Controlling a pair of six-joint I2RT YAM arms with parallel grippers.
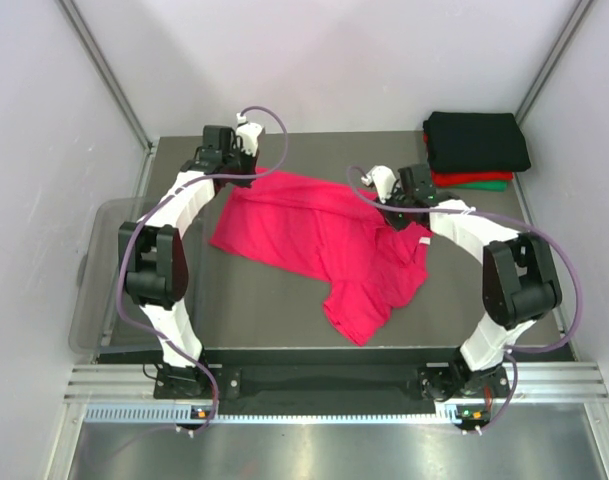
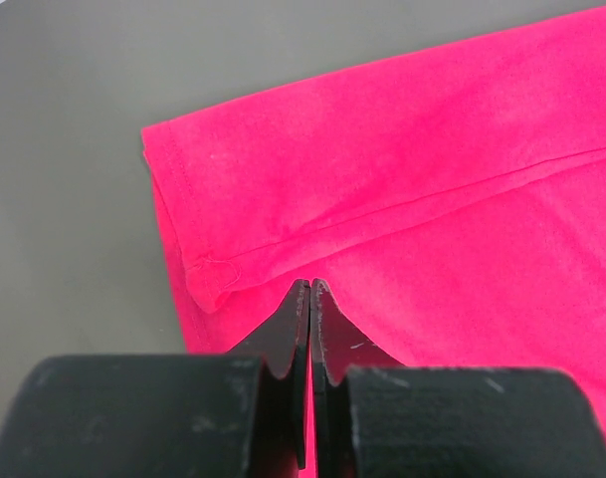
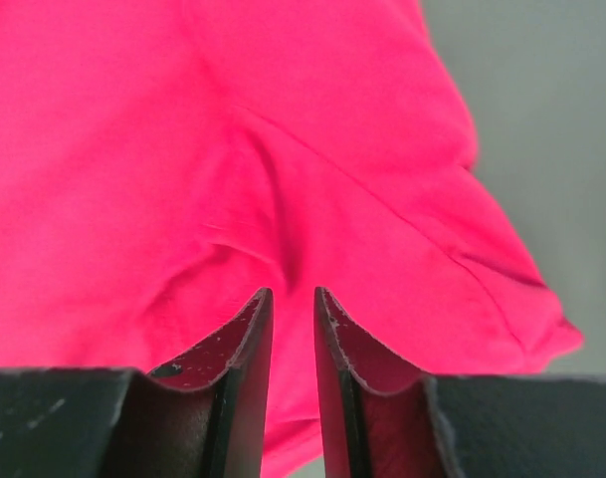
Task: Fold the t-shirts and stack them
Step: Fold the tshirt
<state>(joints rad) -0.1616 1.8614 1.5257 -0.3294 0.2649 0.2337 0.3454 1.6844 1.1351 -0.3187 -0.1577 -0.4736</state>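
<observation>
Evidently limp, the pink t-shirt (image 1: pixel 304 230) is best pinched at the hem (image 2: pixel 183 199) beyond the clenched left pincer (image 2: pixel 309 287); the right pincer (image 3: pixel 293 292) is parted.

My black plastic fingers (image 2: pixel 288 339) look matt and scuffed; the magenta-pink cloth t-shirt (image 1: pixel 304 230) is soft, matt, creased; the grey tabletop (image 1: pixel 264 300) is smooth and dull.

Loose t-shirt (image 1: pixel 319 235) left of folded stack (image 1: pixel 476 148)
</observation>
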